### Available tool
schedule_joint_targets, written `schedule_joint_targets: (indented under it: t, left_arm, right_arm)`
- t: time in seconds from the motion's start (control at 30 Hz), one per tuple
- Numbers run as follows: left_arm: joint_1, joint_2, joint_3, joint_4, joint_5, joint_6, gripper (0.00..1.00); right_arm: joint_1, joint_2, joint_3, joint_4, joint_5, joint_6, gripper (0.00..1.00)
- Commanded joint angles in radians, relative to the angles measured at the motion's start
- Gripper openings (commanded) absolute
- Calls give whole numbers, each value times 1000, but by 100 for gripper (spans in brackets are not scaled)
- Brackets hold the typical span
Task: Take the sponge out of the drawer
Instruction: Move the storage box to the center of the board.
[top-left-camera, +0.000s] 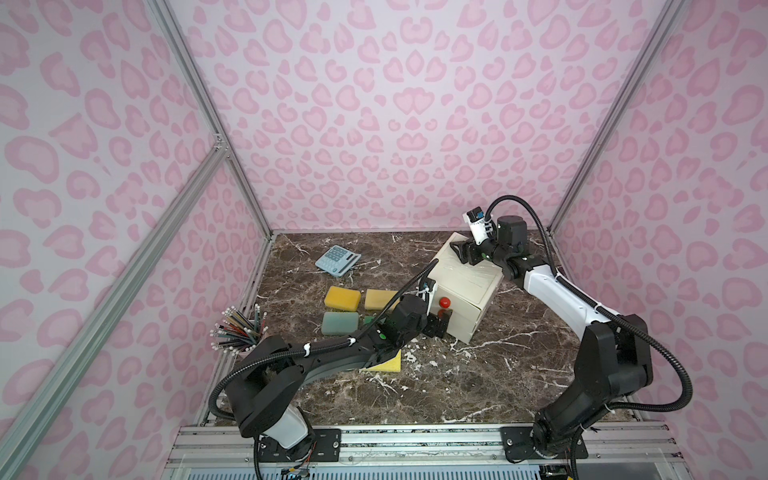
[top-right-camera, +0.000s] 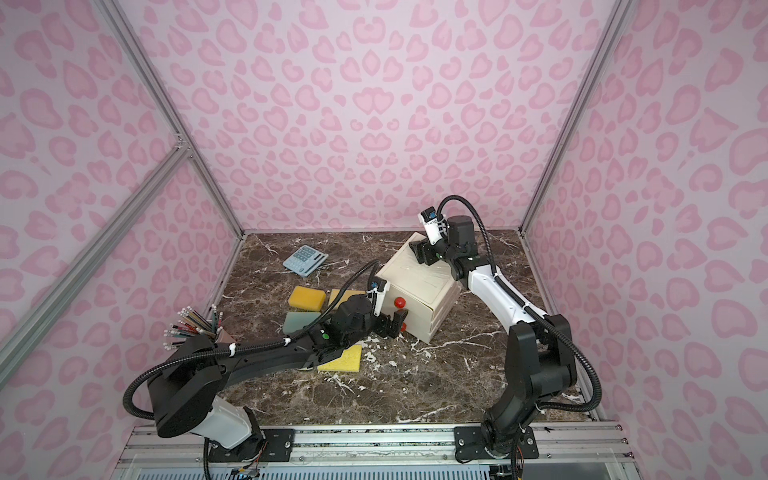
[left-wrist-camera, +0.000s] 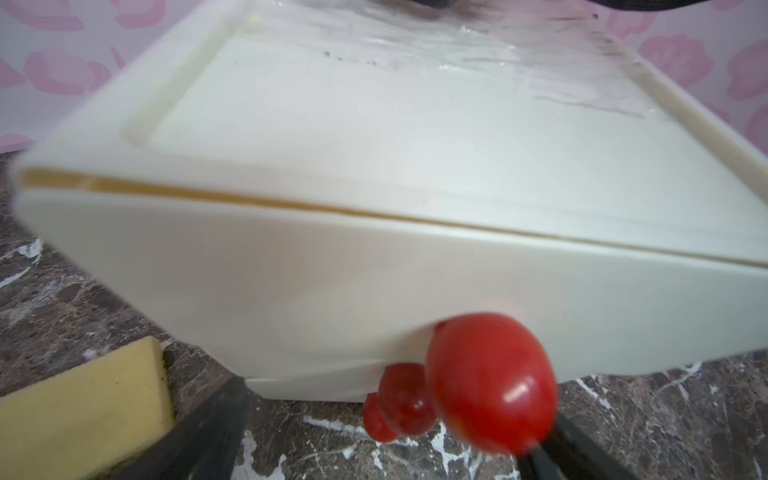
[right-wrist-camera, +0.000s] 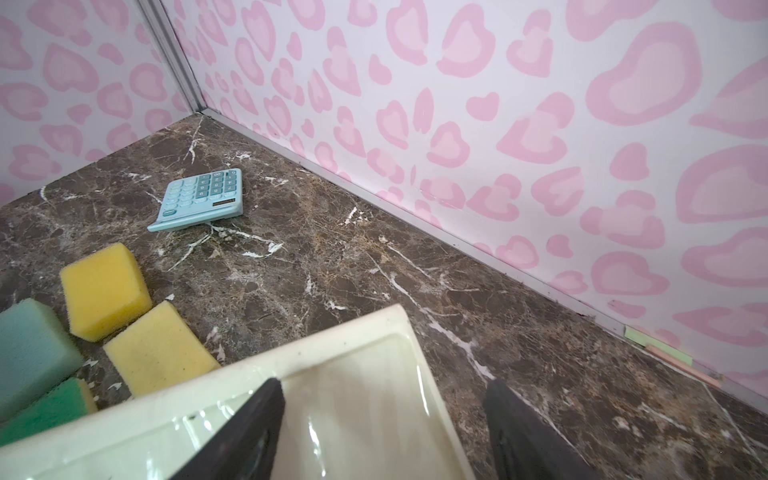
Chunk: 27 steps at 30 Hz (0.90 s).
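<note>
The cream drawer unit (top-left-camera: 463, 286) (top-right-camera: 419, 286) stands at the back right, with red knobs (left-wrist-camera: 490, 382) down its front. All its drawers (left-wrist-camera: 374, 282) look shut, so the sponge is hidden. My left gripper (top-left-camera: 436, 326) (top-right-camera: 392, 326) (left-wrist-camera: 386, 451) is open at the unit's front, high up. The top knob (top-right-camera: 402, 327) sits between its fingers (left-wrist-camera: 208, 436), closer to one of them. My right gripper (top-left-camera: 461, 249) (right-wrist-camera: 386, 432) is open at the unit's back top corner, with one finger (right-wrist-camera: 249, 432) on the lid and the other past the edge.
Several foam blocks lie left of the unit: orange (top-left-camera: 342, 298), pale yellow (top-left-camera: 380, 299), teal (top-left-camera: 340, 323), and a yellow one (top-left-camera: 388, 361) under my left arm. A blue calculator (top-left-camera: 336, 259) lies further back. A cup of pencils (top-left-camera: 241, 328) stands at the left edge.
</note>
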Motion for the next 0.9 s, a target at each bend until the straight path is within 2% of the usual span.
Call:
schedule_joint_targets:
  t: [0.0, 0.27, 0.4, 0.53, 0.57, 0.6, 0.67, 0.77, 0.8, 0.87]
  left_arm:
    - [-1, 14, 18, 56, 31, 12, 98]
    - [-1, 14, 19, 88, 35, 9, 98]
    - [-3, -55, 9, -10, -3, 35, 98]
    - [-3, -170, 8, -192, -49, 73, 98]
    - [-2, -208, 2, -240, -59, 79, 98]
    - [-1, -239, -2, -282, -72, 83, 98]
    - [-1, -323, -21, -376, -136, 89, 98]
    - [7, -475, -76, -444, -344, 111, 98]
    - [18, -529, -100, -446, -403, 124, 98]
    - [79, -654, -157, -441, -449, 156, 98]
  right_arm:
    - [13, 1, -56, -295, 1, 26, 77]
    - [47, -50, -91, -283, 34, 41, 79]
    - [45, -76, -67, -284, 102, 42, 81]
    - [37, -95, 25, -297, 157, 44, 86]
    - [36, -99, 57, -296, 175, 49, 94]
    - [36, -104, 71, -290, 194, 55, 97]
    - [35, -128, 114, -250, 251, 84, 99]
    - [33, -192, 89, -159, 389, 134, 99]
    - [26, -217, 40, -130, 401, 137, 99]
    - [-3, -296, -43, -53, 423, 162, 99]
